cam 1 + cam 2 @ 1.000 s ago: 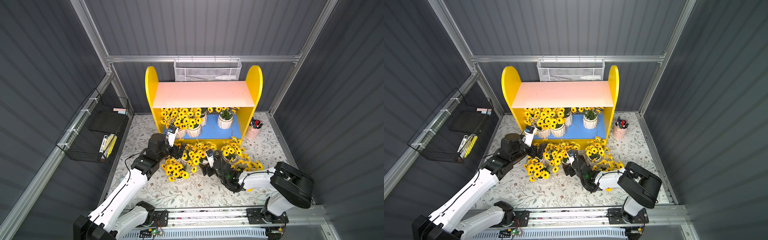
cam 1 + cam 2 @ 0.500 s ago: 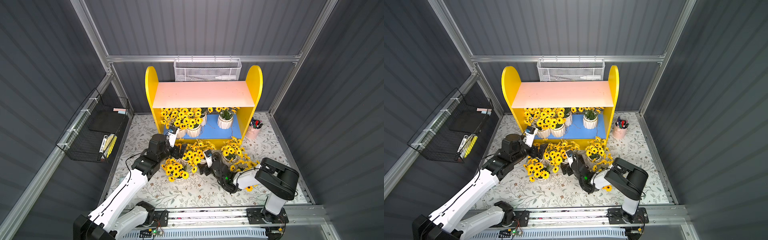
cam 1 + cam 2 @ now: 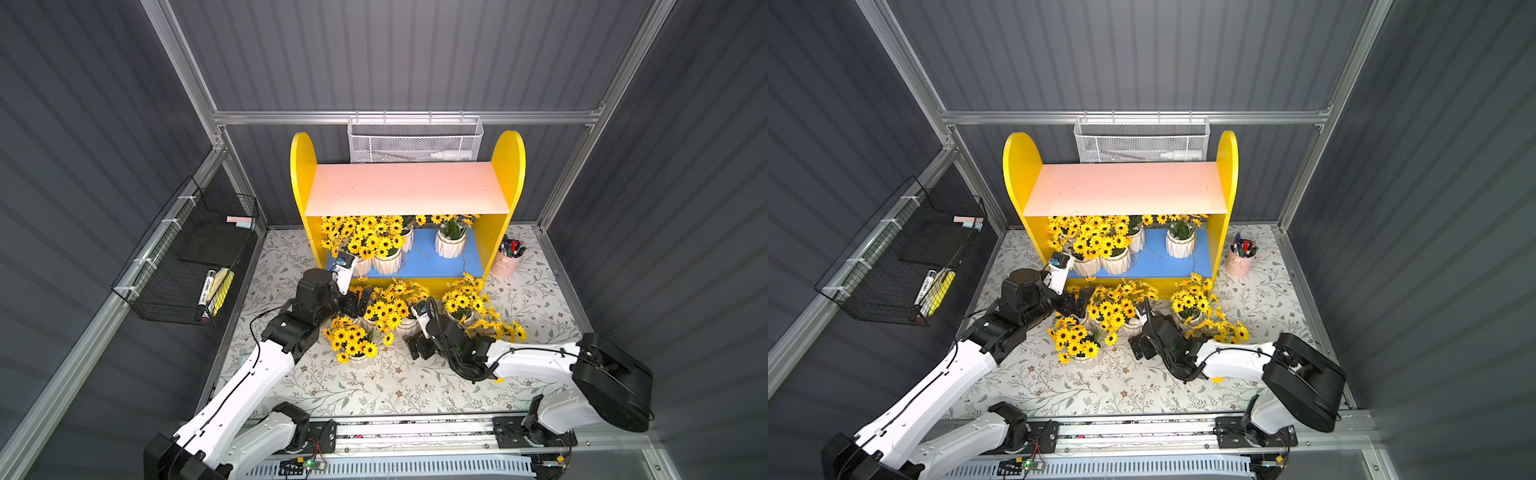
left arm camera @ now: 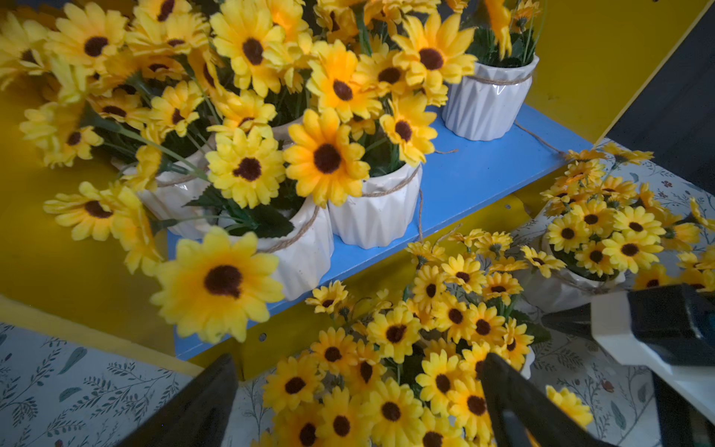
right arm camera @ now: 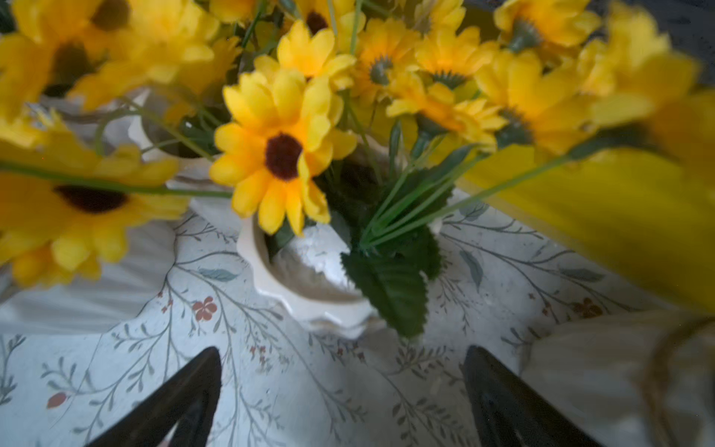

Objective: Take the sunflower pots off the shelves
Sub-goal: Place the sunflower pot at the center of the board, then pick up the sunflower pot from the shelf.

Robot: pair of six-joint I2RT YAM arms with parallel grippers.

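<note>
Right fingers [image 5: 185, 398] are low by the tabletop pot [image 5: 305, 278], spread and empty; left fingers [image 4: 201, 410], also spread, should grasp the front shelf pot [image 4: 301, 255] low, under its flowers.

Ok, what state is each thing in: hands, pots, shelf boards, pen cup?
Left hand: open, above flowers.
Right hand: open, empty.
Pink board: bare.
Blue board: partly filled.
Shelf pots: several, standing on the blue board.
Taken-down pots: grouped on the mat.
Pen cup: upright, full of pens.
</note>
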